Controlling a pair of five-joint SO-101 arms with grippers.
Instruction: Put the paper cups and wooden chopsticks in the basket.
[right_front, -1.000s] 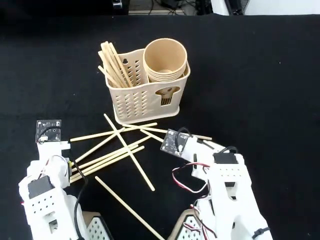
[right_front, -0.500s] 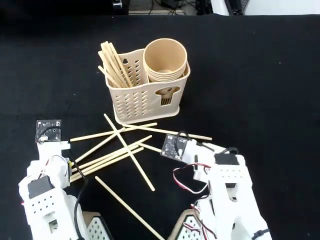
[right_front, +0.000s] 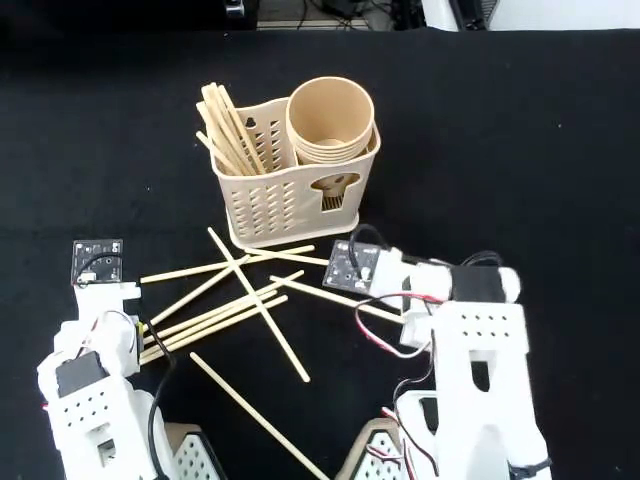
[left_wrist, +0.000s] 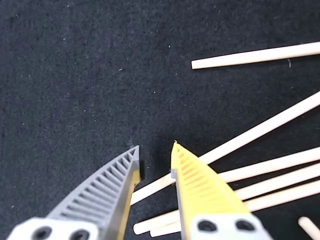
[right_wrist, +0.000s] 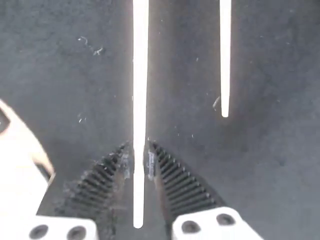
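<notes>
Right jaws clamped on one wooden chopstick (right_wrist: 140, 75); left jaws apart above loose chopsticks (left_wrist: 260, 131) on tabletop (left_wrist: 75, 75).

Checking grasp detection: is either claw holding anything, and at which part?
The right claw is shut on one wooden chopstick, gripped near one end, with most of its length sticking out ahead. The left claw is open and holds nothing.

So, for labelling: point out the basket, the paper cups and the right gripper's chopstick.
basket (right_front: 275, 205), high view, front wall.
paper cups (right_front: 330, 125), high view, top cup's inside.
held chopstick (right_wrist: 140, 75), right wrist view, shaft.
</notes>
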